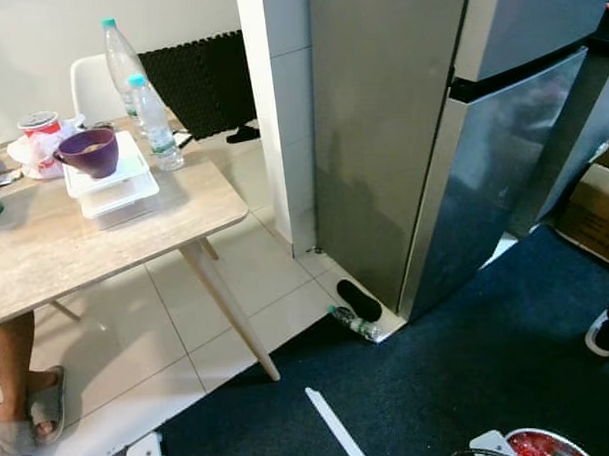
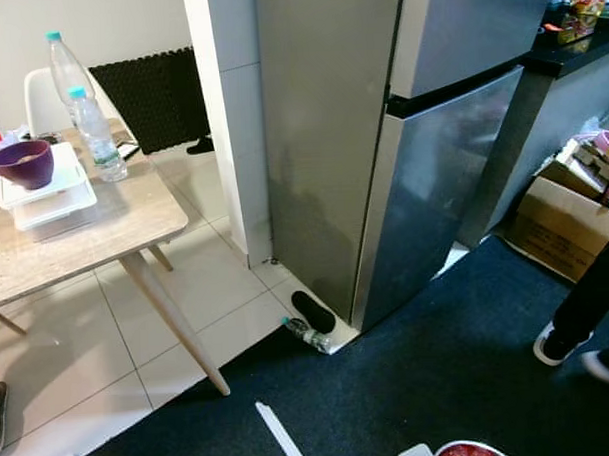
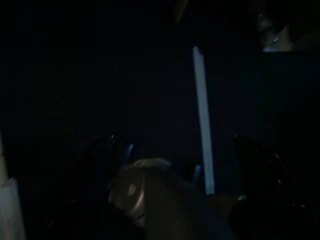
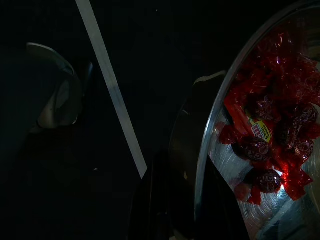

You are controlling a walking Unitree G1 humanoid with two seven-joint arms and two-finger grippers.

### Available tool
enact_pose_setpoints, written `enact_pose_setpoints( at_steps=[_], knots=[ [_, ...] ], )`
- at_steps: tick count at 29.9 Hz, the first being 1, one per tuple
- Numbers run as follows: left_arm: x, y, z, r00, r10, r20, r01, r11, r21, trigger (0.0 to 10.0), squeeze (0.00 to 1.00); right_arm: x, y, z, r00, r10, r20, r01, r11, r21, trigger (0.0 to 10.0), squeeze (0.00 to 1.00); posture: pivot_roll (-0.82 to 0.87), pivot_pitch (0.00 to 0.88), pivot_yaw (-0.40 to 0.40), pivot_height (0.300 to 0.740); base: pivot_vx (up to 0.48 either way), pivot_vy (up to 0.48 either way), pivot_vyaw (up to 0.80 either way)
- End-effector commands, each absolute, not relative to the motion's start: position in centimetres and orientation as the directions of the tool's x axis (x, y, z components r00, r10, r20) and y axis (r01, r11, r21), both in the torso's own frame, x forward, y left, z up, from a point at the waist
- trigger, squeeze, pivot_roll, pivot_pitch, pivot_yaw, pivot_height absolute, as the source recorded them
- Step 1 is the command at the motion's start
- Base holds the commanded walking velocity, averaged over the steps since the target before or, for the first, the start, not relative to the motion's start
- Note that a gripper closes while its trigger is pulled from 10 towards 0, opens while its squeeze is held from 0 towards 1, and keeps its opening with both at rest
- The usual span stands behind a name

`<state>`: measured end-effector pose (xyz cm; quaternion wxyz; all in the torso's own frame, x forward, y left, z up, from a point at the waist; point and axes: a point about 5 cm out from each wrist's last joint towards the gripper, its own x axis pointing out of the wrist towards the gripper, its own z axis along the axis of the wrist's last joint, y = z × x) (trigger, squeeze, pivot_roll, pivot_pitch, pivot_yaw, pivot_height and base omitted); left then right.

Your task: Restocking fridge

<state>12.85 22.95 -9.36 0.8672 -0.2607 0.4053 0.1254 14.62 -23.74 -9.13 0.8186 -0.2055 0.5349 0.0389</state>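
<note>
Honestly, no label reads clearly from here — one wrapper among the red sweets shows print too small for me to read. The fridge stands shut on white tile at the edge of dark blue carpet, a white strip lying on it. On the wooden table: two water bottles and a purple bowl on a white container. My right gripper pinches the rim of the steel bowl of sweets; the left gripper's state I cannot tell — too dark.
</note>
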Motion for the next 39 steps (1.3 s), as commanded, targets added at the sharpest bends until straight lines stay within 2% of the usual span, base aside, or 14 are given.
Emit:
enact_pose_setpoints(
  at_steps=[1, 5, 17, 28, 33, 39],
  knots=[
    [12.2, 22.4, -9.8, 0.609, 0.0, -0.793, -0.429, 0.841, -0.329, 10.0, 0.0, 14.5, -24.1, -9.1, 0.424, -0.171, -0.89, -0.266, 0.915, -0.303, 10.0, 0.0, -0.03, 0.034, 0.013, 0.74, 0.0, 0.0, 0.0],
    [12.1, 22.4, -9.8, 0.601, 0.001, -0.799, -0.429, 0.844, -0.321, 10.0, 0.0, 14.5, -24.2, -9.1, 0.422, -0.173, -0.89, -0.266, 0.915, -0.304, 10.0, 0.0, -0.04, 0.03, 0.011, 0.74, 0.0, -0.187, 0.0],
    [13.3, 22.1, -9.5, 0.614, -0.001, -0.79, -0.425, 0.843, -0.331, 10.0, 0.0, 15.0, -24.5, -8.8, 0.432, -0.177, -0.884, -0.267, 0.912, -0.312, 10.0, 0.0, -0.03, 0.04, -0.004, 0.74, 0.0, -0.444, 0.0],
    [12.7, 21.7, -9.8, 0.594, 0.001, -0.805, -0.436, 0.841, -0.321, 10.0, 0.0, 15.0, -24.3, -8.8, 0.431, -0.172, -0.886, -0.272, 0.911, -0.31, 10.0, 0.0, -0.03, 0.04, 0.003, 0.74, 0.0, -0.462, 0.0],
    [12.9, 21.9, -9.8, 0.593, 0.039, -0.805, -0.475, 0.824, -0.31, 10.0, 0.0, 14.8, -24.5, -8.9, 0.427, -0.176, -0.887, -0.272, 0.91, -0.312, 10.0, 0.0, -0.03, 0.04, 0.003, 0.74, 0.0, 0.0, 0.0],
    [13.2, 21.9, -9.6, 0.609, 0.021, -0.793, -0.441, 0.84, -0.316, 10.0, 0.0, 14.9, -24.5, -8.8, 0.431, -0.176, -0.885, -0.271, 0.911, -0.312, 10.0, 0.0, -0.03, 0.041, 0.002, 0.74, 0.048, 0.0, 0.0]
  ],
)
